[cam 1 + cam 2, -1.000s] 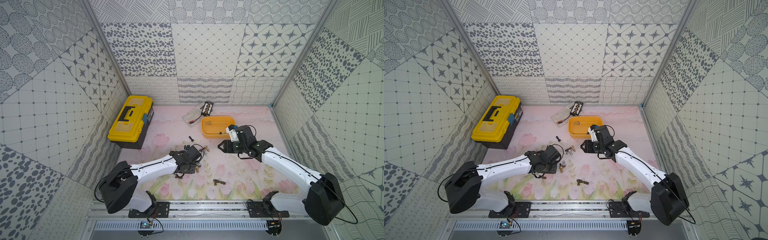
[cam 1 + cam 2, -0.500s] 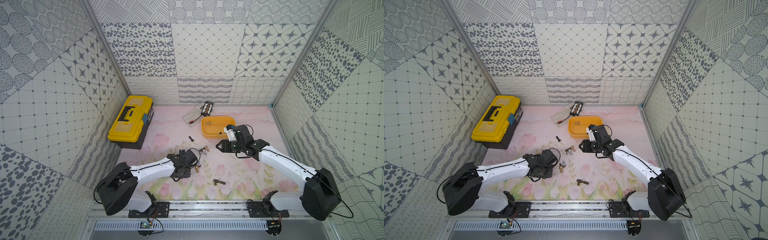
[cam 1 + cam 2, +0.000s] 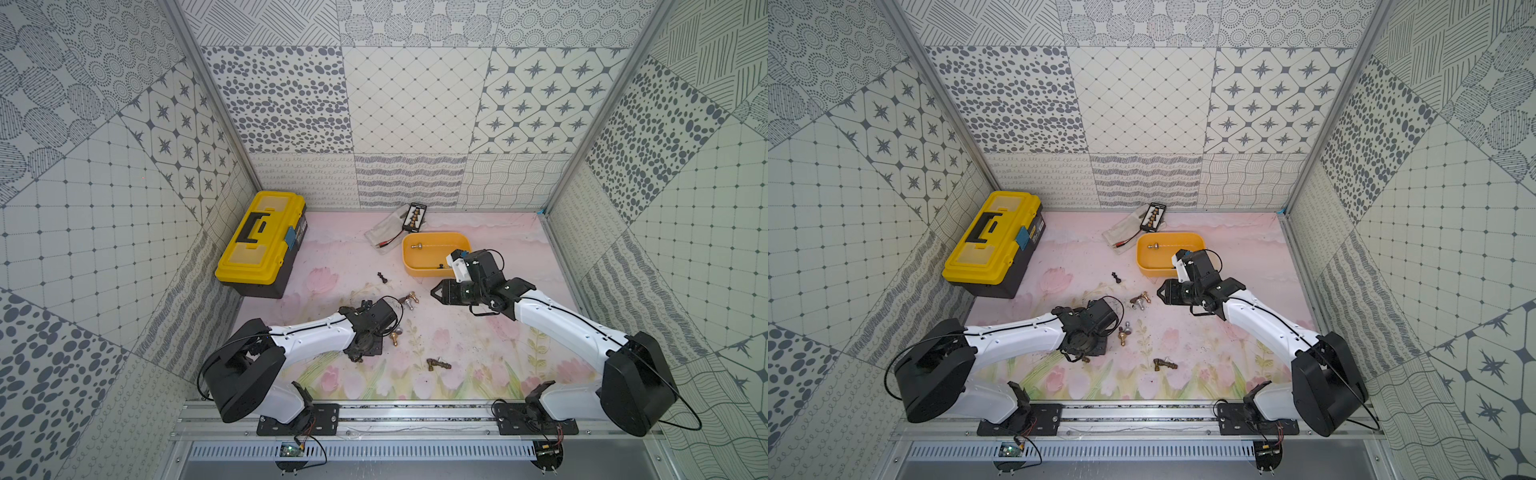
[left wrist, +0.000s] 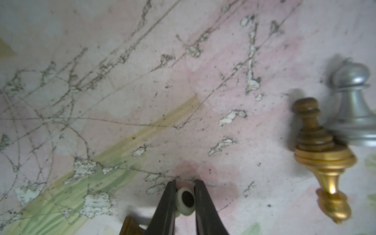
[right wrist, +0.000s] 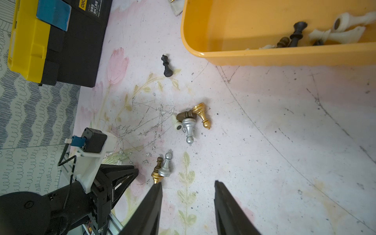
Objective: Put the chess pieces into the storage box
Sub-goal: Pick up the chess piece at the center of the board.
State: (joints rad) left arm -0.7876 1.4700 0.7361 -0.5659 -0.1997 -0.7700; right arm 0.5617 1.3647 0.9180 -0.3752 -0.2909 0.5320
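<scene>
1. Pinching a white chess piece [image 4: 184, 204] by its round base, the left gripper [image 4: 185, 186] has its jaws nearly together, low over the mat [image 4: 142, 91], likely ready to lift.
2. The left arm reaches forward with its wrist bent down. The right gripper [image 5: 188, 184] hangs half-open and empty beside the orange tray [image 5: 264, 58], which already holds several pieces.

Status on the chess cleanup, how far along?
Done: several chess pieces in the storage box. In hand: left gripper pinching a white piece; right gripper open, empty. Left on the mat: black piece, four-piece cluster, gold-silver pair, two near the front.
</scene>
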